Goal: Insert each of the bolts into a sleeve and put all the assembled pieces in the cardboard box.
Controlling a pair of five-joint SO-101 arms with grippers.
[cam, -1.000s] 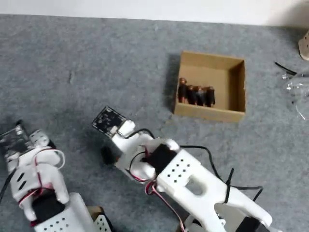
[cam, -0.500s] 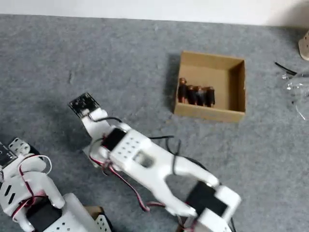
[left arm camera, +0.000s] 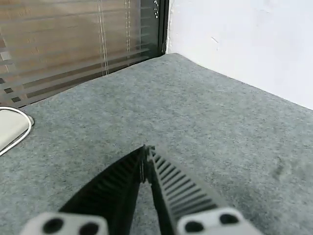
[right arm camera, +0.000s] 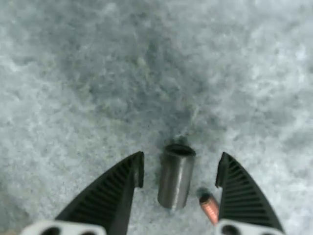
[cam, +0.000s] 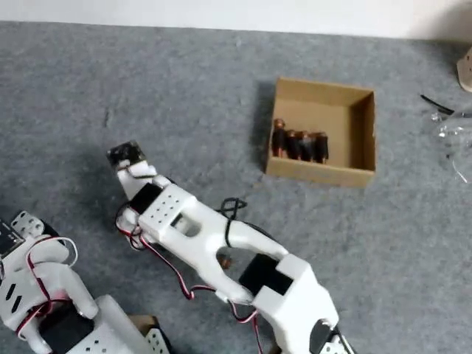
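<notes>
Grey mat [cam: 147,88]. The dark metal sleeve [right arm camera: 175,183] sits on it between the right gripper [right arm camera: 181,156] fingers; jaws are spread wide, neither touching it. The copper bolt [right arm camera: 209,207] lies just beside the sleeve, near one finger. Left gripper [left arm camera: 146,149] has its tips pinched together, nothing in it. The cardboard box [cam: 317,173] is well apart, with a row of assembled pieces [cam: 299,145] against one side wall.

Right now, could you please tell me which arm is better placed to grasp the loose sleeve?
The right: the right hand straddles the sleeve, open, with a bolt beside it; the left hand is shut, facing carpet.
</notes>
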